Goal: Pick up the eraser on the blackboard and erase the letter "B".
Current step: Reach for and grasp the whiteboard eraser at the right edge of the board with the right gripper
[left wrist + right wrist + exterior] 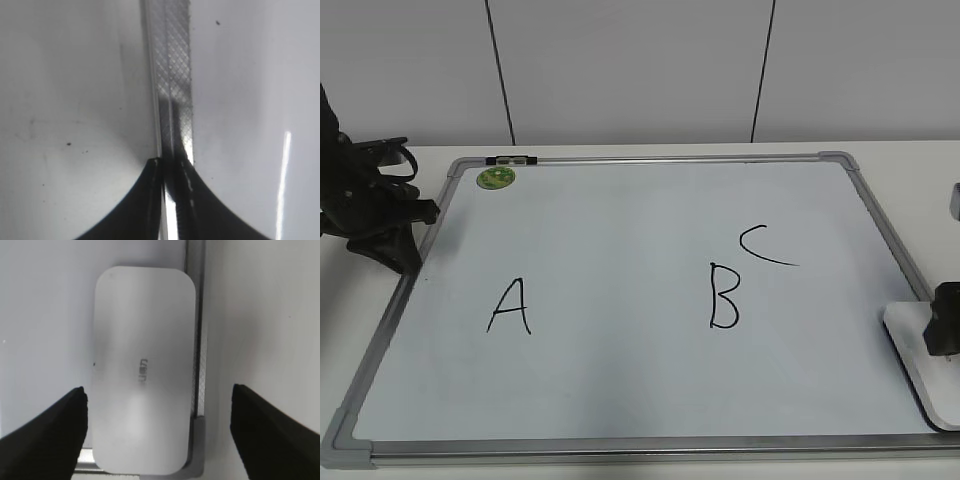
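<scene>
At the far left of the exterior view the left claw point(390, 245) is seen resting at the left edge of the blackboard point(620, 420), which lies flat on the white table point(910, 170). In its wrist view the dark fingers point(135, 205) are pressed together at the bottom of the frame over the silver rail, so the claw is taken as closed, empty, though the tips are blurred. A green magnet point(495, 178) sits at the board's upper left corner. A black "A" point(509, 307) is written left of centre, the letter "B" point(724, 297) right of centre, and a curved "C" point(766, 246) just above it, to the right. At the lower right, the eraser point(142, 370) lies on the board against the frame. The right claw point(157, 427) is held above it, wide open, one finger on either side, not touching.
</scene>
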`<action>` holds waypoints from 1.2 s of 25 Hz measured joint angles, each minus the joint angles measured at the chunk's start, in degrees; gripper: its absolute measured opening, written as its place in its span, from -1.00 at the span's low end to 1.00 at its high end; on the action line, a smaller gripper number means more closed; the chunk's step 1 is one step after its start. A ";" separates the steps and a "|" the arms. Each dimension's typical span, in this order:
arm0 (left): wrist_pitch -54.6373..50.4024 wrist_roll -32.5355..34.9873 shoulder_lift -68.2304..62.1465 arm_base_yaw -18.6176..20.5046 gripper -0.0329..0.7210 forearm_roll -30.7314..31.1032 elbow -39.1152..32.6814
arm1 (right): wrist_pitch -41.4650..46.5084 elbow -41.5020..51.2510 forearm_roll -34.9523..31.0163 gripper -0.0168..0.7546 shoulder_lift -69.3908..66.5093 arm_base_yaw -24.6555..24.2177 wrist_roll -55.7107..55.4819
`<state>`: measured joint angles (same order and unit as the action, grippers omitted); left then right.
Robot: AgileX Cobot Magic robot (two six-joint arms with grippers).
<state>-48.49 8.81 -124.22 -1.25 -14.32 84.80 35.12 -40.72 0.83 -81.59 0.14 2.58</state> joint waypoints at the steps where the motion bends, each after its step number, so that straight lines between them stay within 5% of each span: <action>1: 0.00 0.00 0.00 0.00 -0.78 0.00 0.00 | -0.14 -0.90 0.00 0.78 -1.96 0.00 0.00; 18: -0.11 0.00 0.00 0.00 -0.78 0.00 0.05 | -0.52 -4.45 -4.28 0.71 -13.51 0.00 5.03; 24: -0.11 0.00 0.00 0.00 -0.78 0.00 0.05 | -0.63 -4.45 -4.59 0.42 -14.38 0.00 5.04; 30: -0.11 0.00 0.00 0.00 -0.78 0.00 0.05 | 3.62 -7.35 -4.88 0.40 -15.01 0.00 5.04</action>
<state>-48.60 8.81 -124.22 -1.25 -14.32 84.86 38.74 -48.07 -4.04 -96.60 0.14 7.62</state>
